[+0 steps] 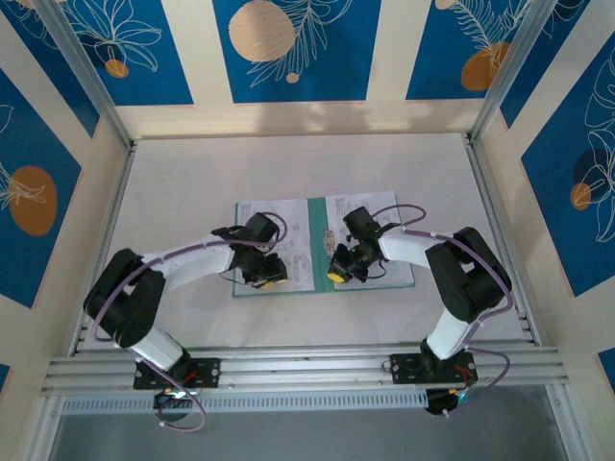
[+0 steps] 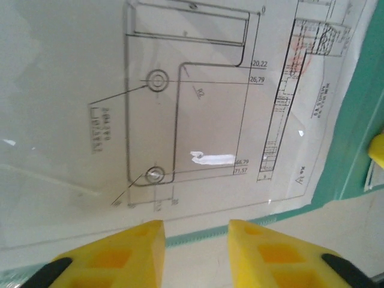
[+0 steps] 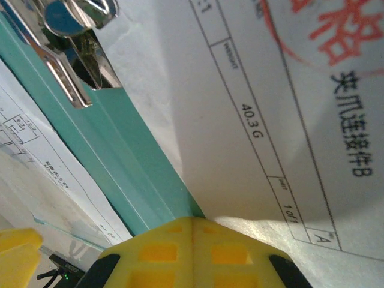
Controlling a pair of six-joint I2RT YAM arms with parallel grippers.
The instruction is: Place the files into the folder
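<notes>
White matte table (image 1: 288, 163) at the middle of the cell. Flanked left and right by silver aluminium side rails (image 1: 104, 240), closed at the near edge by a wide slotted aluminium beam (image 1: 307, 370), with a perforated strip (image 1: 288, 401) just below it. Slanting up from the far corners, two aluminium posts (image 1: 82, 72). Behind the far edge, a cream back wall (image 1: 384, 58) carrying blue panels (image 1: 327, 58) printed with white leaf outlines and tan or orange discs. Same blue-and-cream pattern on the left wall (image 1: 29, 134) and the right wall (image 1: 577, 144). Grey floor (image 1: 317, 437) beneath the near beam.
</notes>
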